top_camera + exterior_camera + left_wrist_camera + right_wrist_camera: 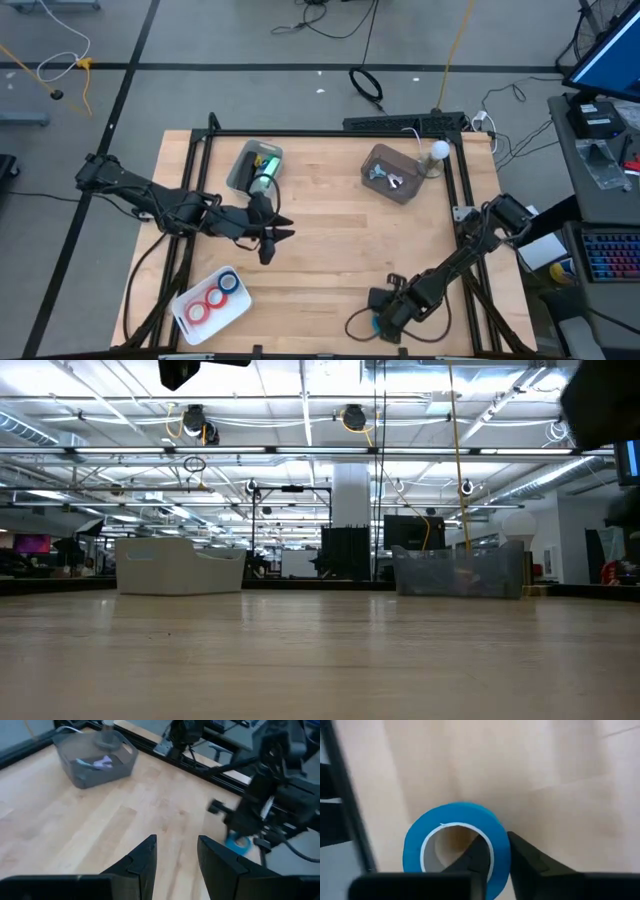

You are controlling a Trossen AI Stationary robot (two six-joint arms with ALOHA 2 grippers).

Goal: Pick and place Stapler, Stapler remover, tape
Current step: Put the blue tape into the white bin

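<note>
A blue tape roll (455, 827) with a pale core sits by the table's near edge, under my right gripper (497, 855), which is shut on its wall; the roll (237, 843) also shows in the left wrist view. A white tray (190, 315) at the near left corner holds two red rolls (205, 300) and one blue roll (229, 284). My left gripper (176, 855) hangs open over the middle of the table (268, 240), touching nothing. A grey bin (240, 172) holds a green stapler (264, 170). A second grey bin (405, 190) holds staple removers (385, 173). My right gripper holds the blue roll by its ring wall (501, 851), on the side nearest the fingers. One finger (479, 854) stands inside the hollow core and the other (530, 860) outside, the wall pinched between them. They come from above, pointing down. I cannot tell whether the roll is lifted off the wood.
A black frame runs along the table's edges (330, 133). The near edge rail (345, 805) lies close beside the blue roll. Bare wood (340, 240) stretches between the two arms. The low view shows both bins (180, 565) (460, 572) at the far side.
</note>
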